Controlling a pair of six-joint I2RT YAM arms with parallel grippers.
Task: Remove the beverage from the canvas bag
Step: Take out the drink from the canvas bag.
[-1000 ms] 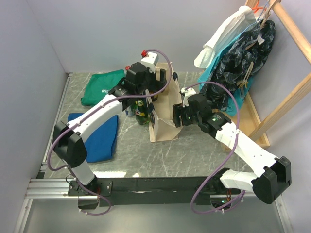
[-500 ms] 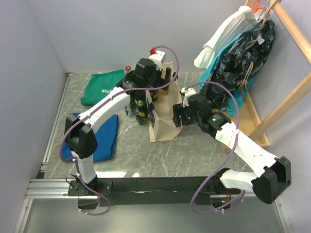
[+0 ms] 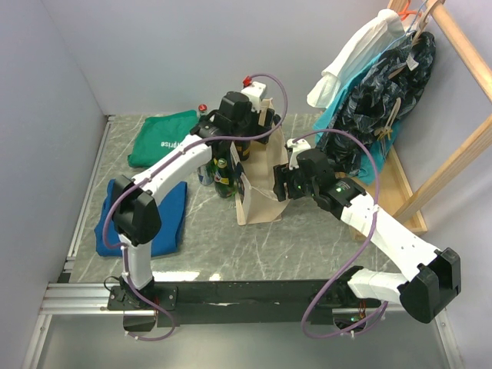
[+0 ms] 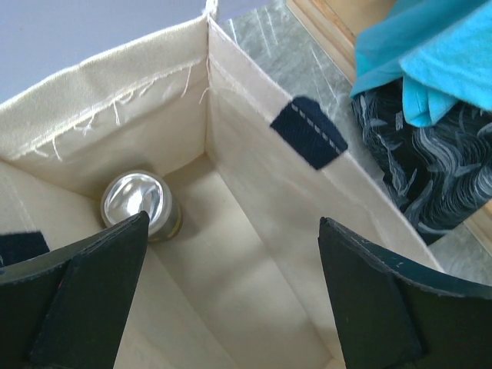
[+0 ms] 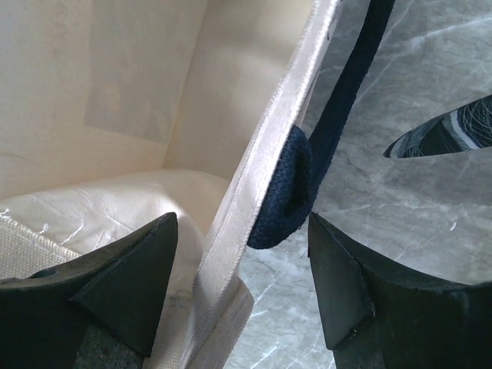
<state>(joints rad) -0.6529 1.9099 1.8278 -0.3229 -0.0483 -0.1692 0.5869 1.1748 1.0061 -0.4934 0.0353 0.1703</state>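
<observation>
The cream canvas bag (image 3: 260, 198) stands upright mid-table with its mouth wide. My left gripper (image 3: 257, 129) hovers over the bag's far end, pointing more sideways than down. In the left wrist view it (image 4: 231, 254) is open with nothing between its fingers. Below it, a beverage can (image 4: 132, 200) with a silver top stands in a corner of the bag's floor, by the left fingertip. My right gripper (image 3: 279, 183) is at the bag's right rim. There it (image 5: 242, 261) is open, and its fingers straddle the rim (image 5: 269, 154) and a navy handle (image 5: 338, 115).
Green bottles (image 3: 223, 175) stand just left of the bag. A green cloth (image 3: 161, 137) and a blue cloth (image 3: 157, 215) lie further left. A wooden rack (image 3: 453, 154) hung with garments (image 3: 384, 77) stands at the right, and the garments hang close to the bag.
My left arm has moved slightly right and down, keeping its gripper over the bag's mouth. The right arm and the bag have stayed put.
</observation>
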